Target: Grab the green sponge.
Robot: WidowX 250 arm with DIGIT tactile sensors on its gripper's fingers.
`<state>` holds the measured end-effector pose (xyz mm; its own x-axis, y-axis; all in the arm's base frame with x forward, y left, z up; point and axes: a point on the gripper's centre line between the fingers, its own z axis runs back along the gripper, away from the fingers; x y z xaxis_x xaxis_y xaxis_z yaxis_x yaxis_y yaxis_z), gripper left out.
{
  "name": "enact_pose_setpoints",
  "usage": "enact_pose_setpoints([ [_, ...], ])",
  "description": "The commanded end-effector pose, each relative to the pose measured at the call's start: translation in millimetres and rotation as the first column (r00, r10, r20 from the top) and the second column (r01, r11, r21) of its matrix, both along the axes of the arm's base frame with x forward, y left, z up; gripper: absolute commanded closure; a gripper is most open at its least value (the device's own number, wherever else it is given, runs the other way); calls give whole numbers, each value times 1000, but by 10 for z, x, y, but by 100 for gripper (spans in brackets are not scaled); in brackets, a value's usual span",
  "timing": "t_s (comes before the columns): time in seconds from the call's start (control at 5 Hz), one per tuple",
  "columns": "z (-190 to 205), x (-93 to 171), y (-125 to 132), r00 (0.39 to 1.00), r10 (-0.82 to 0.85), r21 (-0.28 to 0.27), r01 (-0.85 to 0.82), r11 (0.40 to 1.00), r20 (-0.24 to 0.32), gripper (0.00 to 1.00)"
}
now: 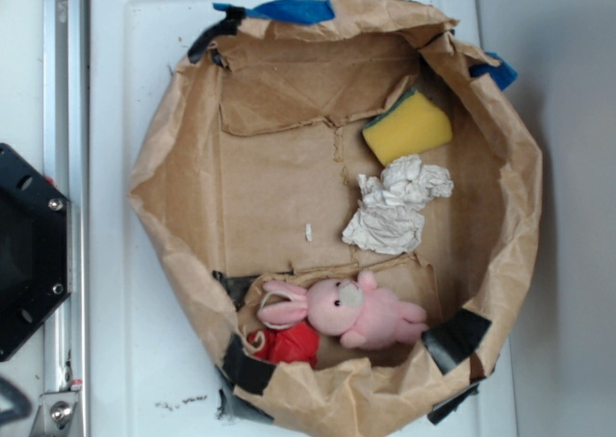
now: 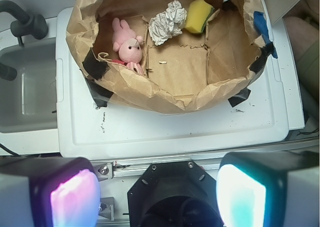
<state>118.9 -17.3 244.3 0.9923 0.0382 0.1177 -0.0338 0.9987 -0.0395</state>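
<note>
Wrist view shows my gripper point(image 2: 159, 194) spread wide, empty, well short of the paper bag point(image 2: 125, 82); the green sponge point(image 2: 198, 15) lies far ahead, slightly right, beside the paper wad point(image 2: 166, 22).

The green sponge point(image 2: 198, 15) lies in the paper-lined basket point(image 2: 150, 94) beside a crumpled paper wad point(image 2: 166, 23); the gripper point(image 2: 159, 194) hovers well apart, fingers spread.

A white bench point(image 1: 135, 119) carries a wide brown paper bag point(image 1: 178, 167), its rolled rim patched with black and blue tape. Small dark crumbs point(image 1: 178, 400) lie beside it.
</note>
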Motion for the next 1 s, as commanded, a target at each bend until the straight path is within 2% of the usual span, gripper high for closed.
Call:
enact_pose_setpoints([
  [0.0,0,0,0,1000,0,0,0,1000,0,0],
  [0.2,-146,308,-38,999,-35,98,38,995,-33,0],
  [0.4,-170,544,-47,998,-26,107,32,994,-62,0],
  [0.6,-186,699,-2,998,7,96,0,995,-67,0],
  [0.8,-293,647,56,987,130,17,-132,991,97,0],
])
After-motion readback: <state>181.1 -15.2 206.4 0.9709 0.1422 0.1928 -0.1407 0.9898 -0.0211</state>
